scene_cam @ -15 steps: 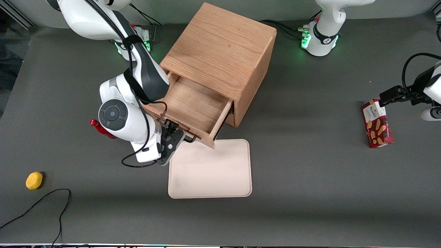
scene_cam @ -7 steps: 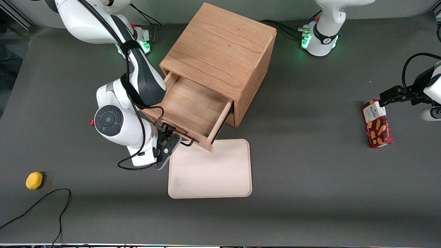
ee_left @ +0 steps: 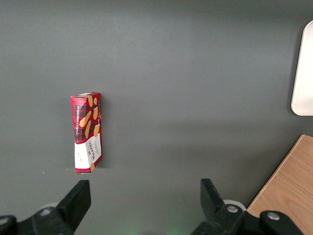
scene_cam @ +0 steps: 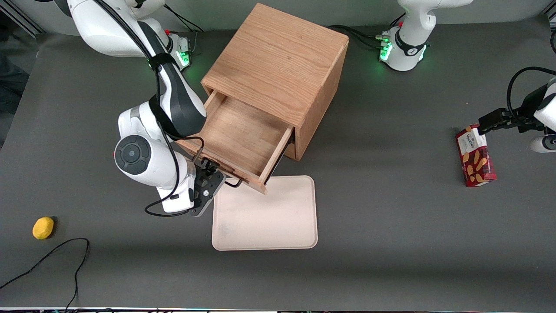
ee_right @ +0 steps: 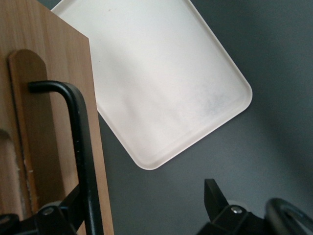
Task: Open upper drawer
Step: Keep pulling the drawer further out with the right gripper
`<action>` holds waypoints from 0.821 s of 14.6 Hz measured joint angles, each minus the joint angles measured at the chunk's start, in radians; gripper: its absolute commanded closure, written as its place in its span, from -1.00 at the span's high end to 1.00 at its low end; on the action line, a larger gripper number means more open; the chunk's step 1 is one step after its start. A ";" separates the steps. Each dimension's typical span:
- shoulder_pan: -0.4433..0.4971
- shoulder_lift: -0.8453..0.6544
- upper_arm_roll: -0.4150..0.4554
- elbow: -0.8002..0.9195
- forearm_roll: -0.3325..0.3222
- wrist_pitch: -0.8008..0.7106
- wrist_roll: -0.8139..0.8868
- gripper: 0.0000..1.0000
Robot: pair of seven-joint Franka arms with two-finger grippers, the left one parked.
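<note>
Gripper [scene_cam: 216, 170] spread wide around thin black bar handle [ee_right: 78, 147] of oak upper drawer [scene_cam: 236, 134].

The working arm was glossy white with a black band along its forearm and a round dark-grey cap at the wrist joint. A thin black cable looped from it. The gripper [scene_cam: 217, 174] was black metal with small silver screws [ee_right: 47, 211]. Green lights glowed at the arm's base, toward eleven o'clock.
</note>
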 measured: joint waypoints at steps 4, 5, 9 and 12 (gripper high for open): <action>-0.017 0.013 0.000 0.016 0.000 0.000 -0.002 1.00; -0.020 0.016 0.000 0.020 0.000 0.000 -0.005 1.00; -0.030 0.029 0.000 0.038 0.000 0.000 -0.005 1.00; -0.033 0.034 0.000 0.049 0.000 0.000 -0.005 1.00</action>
